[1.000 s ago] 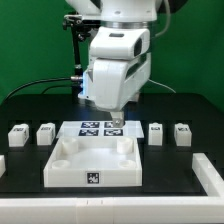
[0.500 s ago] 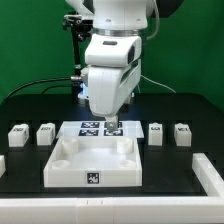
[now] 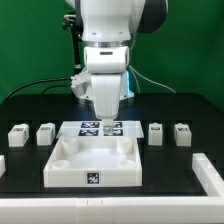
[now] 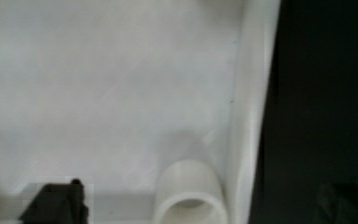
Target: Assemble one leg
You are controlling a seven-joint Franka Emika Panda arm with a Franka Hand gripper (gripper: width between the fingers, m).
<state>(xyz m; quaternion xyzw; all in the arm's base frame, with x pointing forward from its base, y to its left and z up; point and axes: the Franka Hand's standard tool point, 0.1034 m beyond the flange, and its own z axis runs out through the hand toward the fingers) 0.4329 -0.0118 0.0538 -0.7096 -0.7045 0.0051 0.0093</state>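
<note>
Legs had not yet been taken up: all four small tagged blocks sat on the black surface, none of them on the white panel. That panel lay nearest in the exterior view, with a tag on its front wall. Level with its far edge stood two blocks to the exterior view's left of the panel and two to the exterior view's right, all apart from it. Just behind the panel lay the marker board. Above the panel's far edge hung the jaws, spread apart and holding nothing. In the wrist view the dark fingers stood wide of each other over the white panel. A rounded white form showed between them; what it was could not be told.

The risk I judged greatest was a straight descent from there. The jaws would meet the panel's raised far rim or the marker board, not a block, and could shove the panel out of place. Every block lay off to one side of the panel, so a low sideways sweep might clip one. An off-centre grip could tip so small a block.
</note>
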